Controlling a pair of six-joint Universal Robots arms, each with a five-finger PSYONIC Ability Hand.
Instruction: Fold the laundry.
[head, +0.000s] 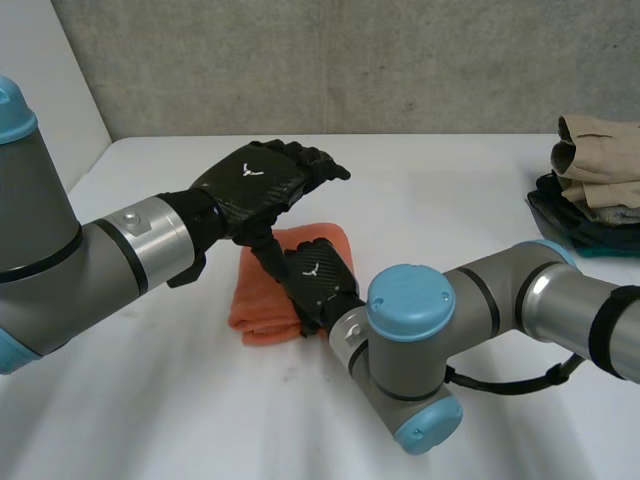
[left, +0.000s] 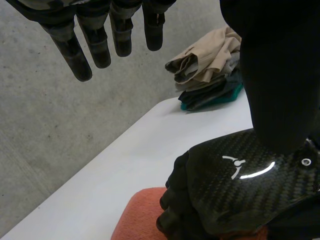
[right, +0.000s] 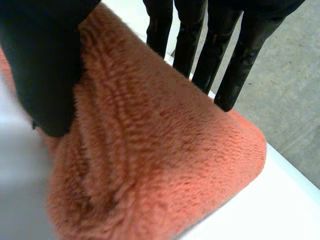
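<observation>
Right robot hand, flat on orange towel — left robot hand above

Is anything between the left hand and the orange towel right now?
Yes. The right hand rests on the towel, under the palm of the left hand, which hovers open above it. Bare towel shows beside the right hand, toward the left arm.

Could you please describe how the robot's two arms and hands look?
The left arm and right arm are thick grey tubes with round joints closed by light-blue caps. The left hand and right hand are black, each with a carbon-weave pattern and a small white emblem on its back. The left hand's fingers are slim, black and segmented.
</observation>
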